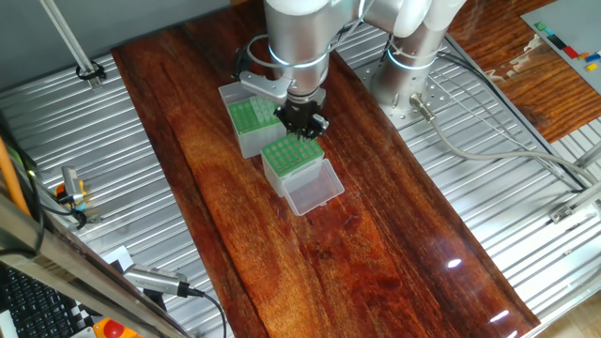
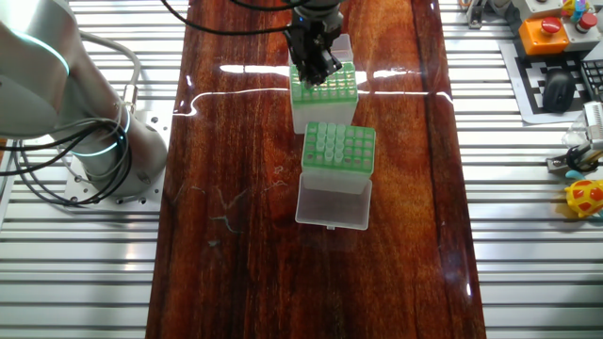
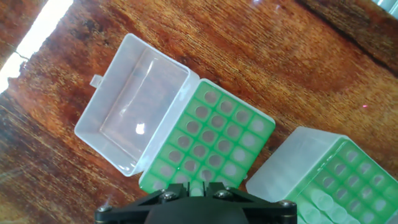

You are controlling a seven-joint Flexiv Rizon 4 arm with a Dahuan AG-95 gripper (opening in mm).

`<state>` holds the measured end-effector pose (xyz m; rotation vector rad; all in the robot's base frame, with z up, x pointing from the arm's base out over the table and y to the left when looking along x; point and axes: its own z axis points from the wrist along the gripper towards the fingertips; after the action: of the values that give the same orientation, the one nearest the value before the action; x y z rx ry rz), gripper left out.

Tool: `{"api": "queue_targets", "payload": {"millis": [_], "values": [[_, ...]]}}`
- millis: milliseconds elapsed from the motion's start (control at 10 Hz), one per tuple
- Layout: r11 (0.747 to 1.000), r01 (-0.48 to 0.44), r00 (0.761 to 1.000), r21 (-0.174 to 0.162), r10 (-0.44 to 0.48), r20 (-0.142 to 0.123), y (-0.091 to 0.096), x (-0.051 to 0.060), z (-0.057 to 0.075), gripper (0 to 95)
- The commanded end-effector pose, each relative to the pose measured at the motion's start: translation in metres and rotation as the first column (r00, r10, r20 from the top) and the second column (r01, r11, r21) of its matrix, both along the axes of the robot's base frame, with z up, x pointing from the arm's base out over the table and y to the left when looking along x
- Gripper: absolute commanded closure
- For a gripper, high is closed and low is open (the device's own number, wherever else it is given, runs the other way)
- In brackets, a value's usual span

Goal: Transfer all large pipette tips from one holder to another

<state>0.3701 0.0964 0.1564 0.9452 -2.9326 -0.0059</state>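
two green-topped tip boxes sit close together near the middle of a dark reddish wooden table (image 2: 226, 235). in the other fixed view the clear-sided holder (image 2: 338, 149) lies just below centre, its clear lid (image 2: 333, 201) folded flat open toward the bottom of the frame, so the hole grid is free from above. pale tips (image 2: 325, 141) stand in its left columns. the grey-sided box (image 2: 323, 94) sits just above it, almost touching, probably set that close to keep each carry short.

the gripper (image 2: 318, 64) hangs over the grey box, at its upper left part, pointing down. in the hand view only the black base of the jaws shows at the bottom edge, with the grey box's grid under it and the holder at lower right. i cannot tell whether the jaws are spread or pinching a tip.

in that view some tips show in the holder's lower rows, so the transfer looks partly done.

the table is glossy, with window glare. ribbed metal panels (image 1: 84, 150) flank it. the arm's base (image 2: 104, 151) is bolted at the left in the other fixed view; a keyboard (image 2: 556, 85) and an orange button box (image 2: 551, 28) sit at upper right.
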Motion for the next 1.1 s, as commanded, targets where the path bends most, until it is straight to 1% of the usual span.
{"api": "queue_targets", "payload": {"millis": [100,200,300,500,600,800,1000,1100], "values": [[1.000,0.015,1.000,0.014,-0.015,-0.001,0.000,0.000,0.015,95.0],[0.999,0.027,1.000,0.023,-0.027,-0.001,-0.001,0.000,0.026,95.0],[0.999,0.036,0.999,0.024,-0.036,-0.001,-0.003,-0.001,0.035,95.0],[0.999,0.045,0.999,0.031,-0.045,-0.003,-0.008,-0.001,0.061,95.0],[0.998,0.045,0.999,0.032,-0.044,-0.004,-0.011,0.001,0.073,95.0],[0.998,0.043,0.999,0.044,-0.043,-0.006,-0.015,0.003,0.091,95.0],[0.998,0.028,1.000,0.053,-0.028,-0.011,-0.021,0.009,0.115,95.0],[0.998,0.025,1.000,0.054,-0.024,-0.013,-0.021,0.010,0.122,95.0]]}}
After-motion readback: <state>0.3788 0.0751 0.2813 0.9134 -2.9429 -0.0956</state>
